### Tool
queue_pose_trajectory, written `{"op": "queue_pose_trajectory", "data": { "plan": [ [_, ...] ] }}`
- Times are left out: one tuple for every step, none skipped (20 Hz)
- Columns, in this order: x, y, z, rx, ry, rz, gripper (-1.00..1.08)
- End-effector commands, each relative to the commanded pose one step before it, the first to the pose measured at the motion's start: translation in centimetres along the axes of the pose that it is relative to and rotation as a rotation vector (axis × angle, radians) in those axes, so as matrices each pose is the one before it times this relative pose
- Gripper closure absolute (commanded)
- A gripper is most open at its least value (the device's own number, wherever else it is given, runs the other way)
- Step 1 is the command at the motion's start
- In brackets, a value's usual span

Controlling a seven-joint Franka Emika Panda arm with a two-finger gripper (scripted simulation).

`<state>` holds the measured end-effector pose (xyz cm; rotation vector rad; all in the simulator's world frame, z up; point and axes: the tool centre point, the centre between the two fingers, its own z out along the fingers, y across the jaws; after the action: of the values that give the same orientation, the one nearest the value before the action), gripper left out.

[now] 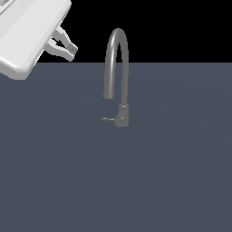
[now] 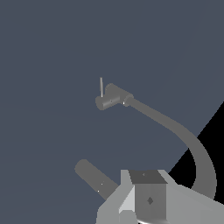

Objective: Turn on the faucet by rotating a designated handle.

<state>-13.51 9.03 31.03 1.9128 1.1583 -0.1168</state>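
Presently catalogued: one faucet point(image 1: 117, 68), grey metal, arched spout rising from a short thick base, standing upright near the middle of the dark blue-grey worktop point(image 1: 172, 172). One handle point(image 1: 108, 119), a thin lever (far slighter than the spout) projecting sideways from the base toward the exterior view's left. One gripper point(image 1: 72, 50), at the exterior view's upper left, raised above the worktop and well apart from the faucet; jaws closed with the fingertips together, holding nothing.
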Motion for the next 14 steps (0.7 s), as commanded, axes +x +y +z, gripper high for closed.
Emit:
{"op": "queue_pose_trajectory", "data": {
  "plan": [
    [0.846, -0.452, 0.609, -0.04545, -0.00412, -0.04741, 1.08],
    [0.316, -0.171, 0.237, -0.01711, -0.002, -0.0178, 1.08],
    [0.311, -0.168, 0.235, -0.01688, -0.00198, -0.01752, 1.08],
    [0.307, -0.165, 0.232, -0.01669, -0.00197, -0.01727, 1.08],
    [0.304, -0.163, 0.23, -0.01651, -0.00195, -0.01704, 1.08],
    [0.3, -0.16, 0.228, -0.01634, -0.00194, -0.01683, 1.08],
    [0.297, -0.158, 0.225, -0.0162, -0.00193, -0.01664, 1.08],
    [0.294, -0.156, 0.224, -0.01606, -0.00193, -0.01646, 1.08],
    [0.291, -0.155, 0.222, -0.01594, -0.00193, -0.0163, 1.08],
    [0.289, -0.153, 0.221, -0.01584, -0.00193, -0.01616, 1.08],
    [0.286, -0.152, 0.22, -0.01574, -0.00193, -0.01602, 1.08],
    [0.285, -0.15, 0.219, -0.01567, -0.00194, -0.01592, 1.08],
    [0.283, -0.149, 0.218, -0.01561, -0.00194, -0.01582, 1.08],
    [0.281, -0.148, 0.217, -0.01554, -0.00195, -0.01573, 1.08]
  ]
}}
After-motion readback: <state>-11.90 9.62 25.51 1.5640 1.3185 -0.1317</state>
